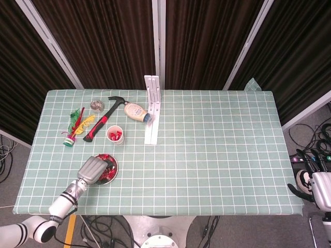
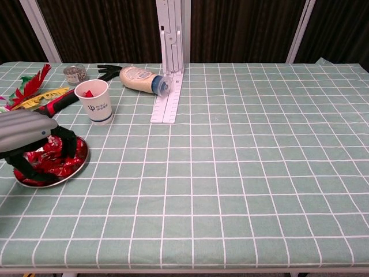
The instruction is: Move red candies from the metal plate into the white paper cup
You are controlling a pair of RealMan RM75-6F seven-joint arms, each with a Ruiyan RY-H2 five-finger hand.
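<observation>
The metal plate [image 1: 116,166] [image 2: 85,157] lies near the table's front left, heaped with red candies [image 2: 56,158]. My left hand [image 1: 93,169] [image 2: 24,131] hovers low over the plate's left half. Its fingers [image 2: 67,144] curve down among the candies, spread apart from the thumb, and no candy is plainly pinched. The white paper cup [image 1: 115,135] [image 2: 98,101] stands upright just behind the plate with a few red candies inside. My right hand [image 1: 310,187] hangs off the table's right front corner, holding nothing.
Behind the cup lie a red-handled hammer [image 1: 102,121], a tipped-over squeeze bottle [image 1: 137,111] and a small metal scrubber [image 1: 96,105]. A feathered shuttlecock toy [image 1: 75,127] sits at the far left. A white upright bracket [image 1: 152,109] stands at mid-table.
</observation>
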